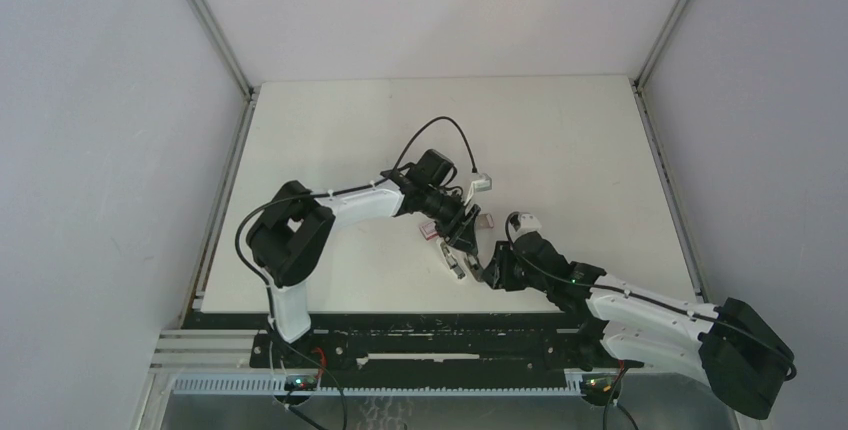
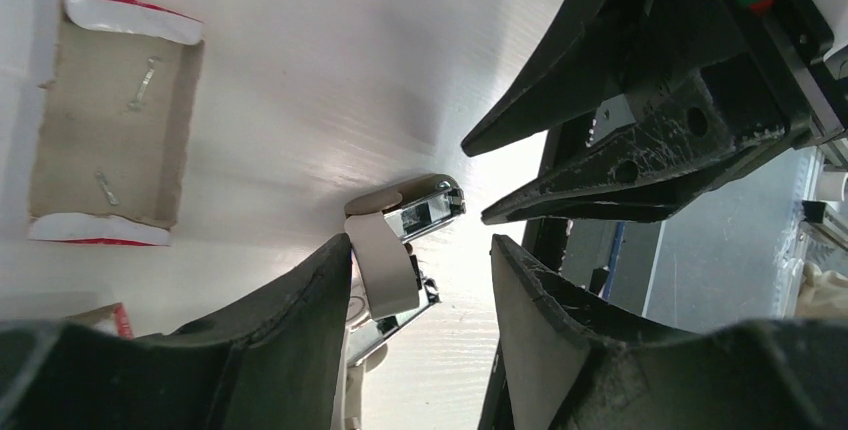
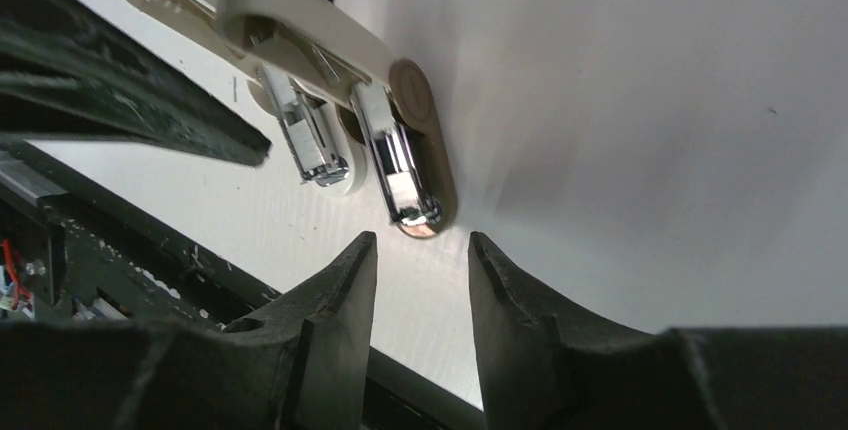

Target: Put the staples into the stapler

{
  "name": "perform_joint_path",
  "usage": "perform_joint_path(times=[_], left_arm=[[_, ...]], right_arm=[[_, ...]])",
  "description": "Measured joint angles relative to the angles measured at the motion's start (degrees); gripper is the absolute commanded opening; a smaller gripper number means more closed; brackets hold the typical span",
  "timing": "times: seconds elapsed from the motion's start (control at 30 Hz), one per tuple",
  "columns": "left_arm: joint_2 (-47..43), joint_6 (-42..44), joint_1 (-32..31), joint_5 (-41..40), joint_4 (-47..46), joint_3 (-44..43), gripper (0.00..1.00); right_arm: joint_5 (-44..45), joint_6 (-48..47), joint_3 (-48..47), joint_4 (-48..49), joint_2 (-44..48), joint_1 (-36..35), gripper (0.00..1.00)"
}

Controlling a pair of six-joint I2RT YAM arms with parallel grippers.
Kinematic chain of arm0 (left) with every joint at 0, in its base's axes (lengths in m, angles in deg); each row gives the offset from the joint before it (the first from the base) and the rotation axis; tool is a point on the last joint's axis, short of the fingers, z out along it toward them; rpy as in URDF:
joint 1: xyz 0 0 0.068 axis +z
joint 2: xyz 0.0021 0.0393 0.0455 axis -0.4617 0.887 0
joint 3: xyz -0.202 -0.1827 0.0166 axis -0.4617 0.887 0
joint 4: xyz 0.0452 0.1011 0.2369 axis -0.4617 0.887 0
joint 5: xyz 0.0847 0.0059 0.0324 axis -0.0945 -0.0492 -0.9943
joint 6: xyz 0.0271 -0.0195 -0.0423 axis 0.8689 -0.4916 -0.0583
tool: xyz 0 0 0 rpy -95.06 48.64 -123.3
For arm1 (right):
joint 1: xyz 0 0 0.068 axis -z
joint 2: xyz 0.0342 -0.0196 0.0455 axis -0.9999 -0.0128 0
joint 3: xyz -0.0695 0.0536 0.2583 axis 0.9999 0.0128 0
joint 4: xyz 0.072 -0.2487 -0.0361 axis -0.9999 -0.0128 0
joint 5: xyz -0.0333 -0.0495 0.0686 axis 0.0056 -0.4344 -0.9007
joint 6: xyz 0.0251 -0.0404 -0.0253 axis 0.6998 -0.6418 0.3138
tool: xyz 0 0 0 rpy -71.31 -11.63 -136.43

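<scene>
Right pincer [image 3: 421, 250], stapler [image 3: 415, 110] nose toward it

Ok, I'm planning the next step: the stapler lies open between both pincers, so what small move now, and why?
Probably ease the right pincer forward and shut it on the stapler tip to steady it: it and the left pincer stand open, holding nothing, the chrome channel is exposed, and staples lie in the cardboard tray.

We log an opened cardboard box tray [image 2: 70, 130], brown inside with red-and-white end flaps, lying flat on the white table [image 1: 560, 140]. A second red-and-white box scrap [image 2: 103, 318] lies near it, partly hidden by the left pincer's finger in the left-wrist view. Plain grey walls [image 1: 100, 150] close in the table.
</scene>
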Motion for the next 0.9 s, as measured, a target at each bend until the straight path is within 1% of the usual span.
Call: perform_joint_path(times=[0.2,0.4,0.57,0.73,0.8,0.9], left_arm=[[-1.1,-1.5,-1.5,-0.8,-0.5,1.3,0.58],[-3.6,-4.6,-4.1,-3.8,-2.1,2.7,0.58],[-5.1,-8.1,-5.9,-6.1,-3.6,4.6,0.58],[-6.6,-11.3,-7.6,-7.2,-5.5,7.2,0.59],[-7.7,-12.2,-8.1,-8.2,-5.7,8.1,0.59],[-10.5,-13.5,-8.3,-10.9,-6.1,9.2,0.60]], right_arm=[[-0.5,0.6,0.8,3.0,-1.8,0.2,0.28],[-0.5,1.0,1.7,4.8,-2.8,0.2,0.23],[0.0,1.3,1.9,6.1,-3.3,0.2,0.21],[0.3,1.4,2.1,6.1,-3.1,0.2,0.23],[0.4,1.4,2.1,4.7,-1.9,0.3,0.27],[0.9,1.2,2.1,0.9,1.9,0.3,0.34]])
